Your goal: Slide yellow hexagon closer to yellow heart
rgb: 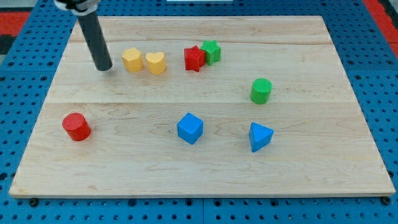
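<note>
The yellow hexagon (132, 60) sits at the view's upper left on the wooden board (199, 174). The yellow heart (155, 63) lies right beside it on its right, the two almost touching. My tip (104, 67) rests on the board a short way to the left of the hexagon, apart from it. The dark rod rises from the tip toward the view's top left.
A red star (194, 58) and a green star (211, 51) touch each other right of the heart. A green cylinder (261, 91) stands at the right. A red cylinder (76, 126), a blue cube (189, 128) and a blue triangular block (260, 136) lie lower down.
</note>
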You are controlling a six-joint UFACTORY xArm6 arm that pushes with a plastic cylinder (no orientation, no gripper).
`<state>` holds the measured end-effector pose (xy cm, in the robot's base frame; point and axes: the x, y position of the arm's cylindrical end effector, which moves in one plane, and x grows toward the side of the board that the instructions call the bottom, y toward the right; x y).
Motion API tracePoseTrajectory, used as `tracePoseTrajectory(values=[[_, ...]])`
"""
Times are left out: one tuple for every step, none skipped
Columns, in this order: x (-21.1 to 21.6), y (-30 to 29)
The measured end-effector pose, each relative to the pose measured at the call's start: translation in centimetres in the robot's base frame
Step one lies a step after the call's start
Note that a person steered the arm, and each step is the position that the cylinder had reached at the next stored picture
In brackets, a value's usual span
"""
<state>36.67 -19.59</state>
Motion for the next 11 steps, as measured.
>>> tracePoseTrajectory(values=[[1.6, 0.2], [1.1, 1.7], [0.2, 2.1], [-0.6, 2.1], [-1.4, 2.1], [-2.1, 2.1], [-2.4, 2.4], [-3.0, 4.0], [-3.5, 5.2], [-3.1, 4.6], [0.2, 2.9]])
